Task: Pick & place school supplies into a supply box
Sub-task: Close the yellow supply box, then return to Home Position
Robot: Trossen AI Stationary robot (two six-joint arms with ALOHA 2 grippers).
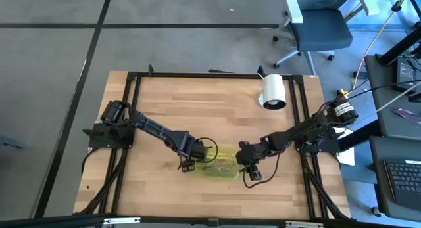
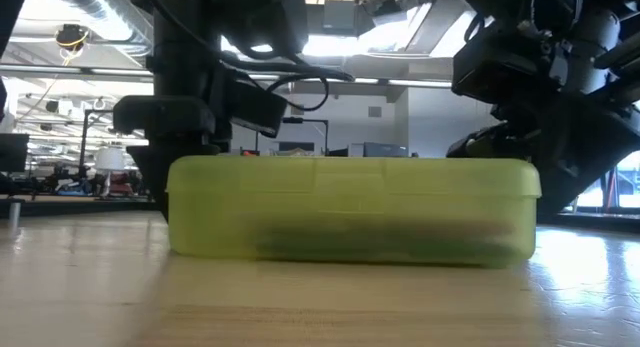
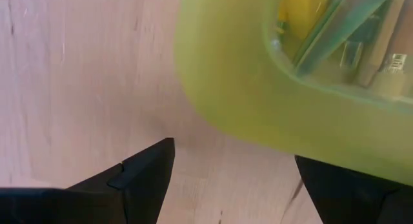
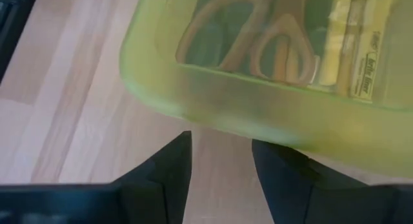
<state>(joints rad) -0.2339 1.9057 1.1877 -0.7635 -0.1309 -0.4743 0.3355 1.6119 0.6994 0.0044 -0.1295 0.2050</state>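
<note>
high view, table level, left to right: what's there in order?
left arm base → left gripper → supply box → right gripper → right arm base. The white roll sits farther back, so it's left out of the order.

Supply box (image 1: 220, 164) down flat on the bench (image 1: 164, 103), near the front edge. Left gripper (image 1: 187, 166) at its left end, right gripper (image 1: 252, 175) at its right. Scissors (image 4: 258, 40) inside. Roll (image 1: 274, 92) far behind, right.

Two black jointed arms (image 1: 158, 131), looping black cables (image 1: 205, 144)
</note>
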